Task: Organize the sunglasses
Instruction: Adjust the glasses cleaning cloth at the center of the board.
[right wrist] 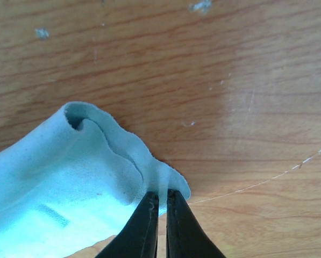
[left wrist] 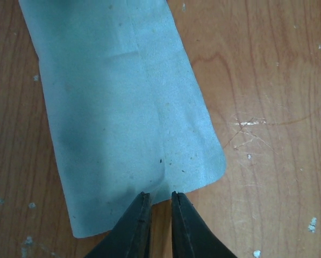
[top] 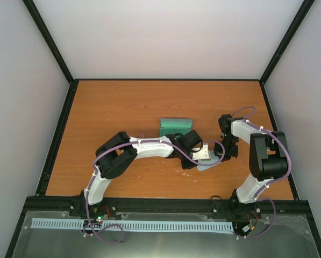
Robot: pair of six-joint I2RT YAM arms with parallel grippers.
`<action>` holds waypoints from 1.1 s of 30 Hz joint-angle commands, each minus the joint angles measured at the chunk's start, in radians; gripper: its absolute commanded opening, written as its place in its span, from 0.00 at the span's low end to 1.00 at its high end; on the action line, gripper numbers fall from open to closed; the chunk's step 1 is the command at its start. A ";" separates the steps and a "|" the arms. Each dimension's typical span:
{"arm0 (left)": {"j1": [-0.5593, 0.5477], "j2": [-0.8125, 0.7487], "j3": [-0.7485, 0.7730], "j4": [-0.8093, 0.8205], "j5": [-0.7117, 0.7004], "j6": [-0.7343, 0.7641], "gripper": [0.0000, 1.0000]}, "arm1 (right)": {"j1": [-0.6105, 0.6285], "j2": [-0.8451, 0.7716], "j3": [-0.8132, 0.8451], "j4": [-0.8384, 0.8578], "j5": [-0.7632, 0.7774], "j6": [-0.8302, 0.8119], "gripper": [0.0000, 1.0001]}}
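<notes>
A wooden table carries the whole scene. The left arm and the right arm bend inward, and their grippers meet near the table's middle. A green-grey case lies flat beyond the left fingers, apart from them and further still from the right ones. Between the two sets of fingers lies a pale blue cloth, folded into a long strip that runs away from the left fingers. The left gripper is slightly open at the strip's near edge, with only a narrow slit between its dark tips and the fabric puckered just ahead of them. The right gripper is clamped on a curled, doubled-over edge of the same cloth, which rises in a wave to the left of its fingers. The sunglasses cannot be made out in any view.
</notes>
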 commanded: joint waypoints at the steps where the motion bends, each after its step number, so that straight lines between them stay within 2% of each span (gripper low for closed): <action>1: -0.010 0.002 -0.005 0.038 -0.001 0.027 0.15 | -0.008 0.032 -0.021 0.029 -0.012 -0.006 0.05; 11: -0.009 0.009 -0.022 0.057 -0.014 0.043 0.12 | -0.009 0.031 -0.017 0.028 -0.015 -0.013 0.05; 15: -0.008 0.010 -0.028 0.057 -0.007 0.043 0.01 | -0.009 0.031 -0.014 0.026 -0.015 -0.017 0.05; 25: -0.008 -0.007 0.026 0.002 0.025 0.019 0.01 | -0.012 0.027 -0.006 0.030 -0.018 -0.012 0.06; 33: -0.010 -0.040 0.072 -0.033 0.057 -0.023 0.01 | -0.018 -0.005 0.009 0.020 -0.019 -0.003 0.15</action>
